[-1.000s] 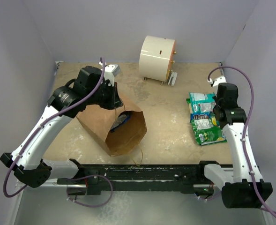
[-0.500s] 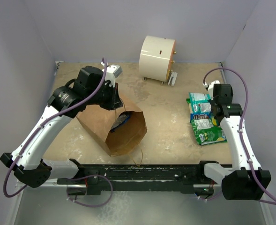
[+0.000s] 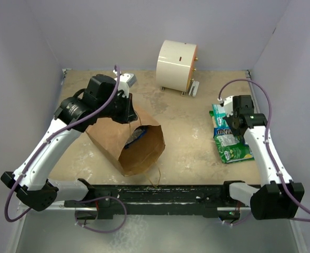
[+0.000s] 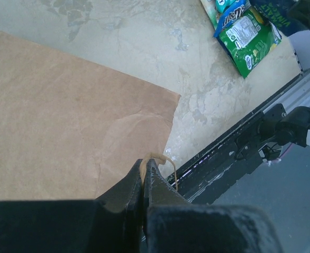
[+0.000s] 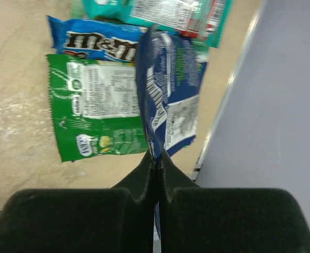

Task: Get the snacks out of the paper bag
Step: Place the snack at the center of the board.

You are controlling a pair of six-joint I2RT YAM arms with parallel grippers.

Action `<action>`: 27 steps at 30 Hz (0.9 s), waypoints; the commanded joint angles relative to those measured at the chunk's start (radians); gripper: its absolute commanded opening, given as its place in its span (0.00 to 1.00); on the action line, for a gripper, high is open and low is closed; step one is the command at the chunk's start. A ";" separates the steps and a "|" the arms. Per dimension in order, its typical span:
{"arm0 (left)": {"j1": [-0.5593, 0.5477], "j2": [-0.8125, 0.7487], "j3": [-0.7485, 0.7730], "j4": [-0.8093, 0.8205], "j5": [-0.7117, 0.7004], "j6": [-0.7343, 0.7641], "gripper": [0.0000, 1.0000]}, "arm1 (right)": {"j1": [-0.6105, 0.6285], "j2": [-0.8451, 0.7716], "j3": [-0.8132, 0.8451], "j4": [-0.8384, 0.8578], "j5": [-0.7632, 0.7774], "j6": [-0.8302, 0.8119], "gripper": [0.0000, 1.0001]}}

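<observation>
**Change from one second earlier.** The right arm's wrist has swung leftward and toward the near side. The right tool (image 5: 156, 158) now hangs over the packet cluster rather than at its right edge. The left arm, the paper bag (image 3: 110, 138) and the lying packets are unchanged.

**Tools.** The left tool (image 4: 144, 169) is pinched closed on a thin handle loop (image 4: 163, 159) of the bag. The right tool is clamped on the edge of a dark blue packet (image 5: 168, 103), which hangs upright above the others.

**Location.** The one paper bag lies on its side on the left half of the worktop (image 3: 191, 138), its open mouth turned toward the near edge. A second handle (image 3: 156, 179) trails at that edge.

**Count.**
- Packets lying flat at the right, touching or overlapping: four.
  - One teal packet (image 5: 165, 13), farthest, and one green-edged packet under it.
  - One blue packet (image 5: 94, 43).
  - One green packet (image 5: 94, 113), nearest.
- Packets gripped: one, which makes five outside the bag.
- One blue-wrapped item (image 3: 137, 135) shows inside the mouth.
- One cream cylinder (image 3: 176, 64) stands at the far wall, well apart from both groups.
</observation>
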 commanded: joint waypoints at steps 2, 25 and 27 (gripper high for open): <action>0.006 -0.026 -0.015 0.053 0.008 -0.026 0.00 | 0.068 0.067 -0.019 0.001 -0.087 0.082 0.00; 0.007 -0.103 -0.088 0.082 -0.104 -0.201 0.00 | 0.282 -0.035 -0.024 0.068 -0.331 -0.057 0.47; 0.007 -0.103 -0.094 0.090 -0.109 -0.220 0.00 | 0.332 -0.056 -0.029 0.088 -0.379 -0.089 0.50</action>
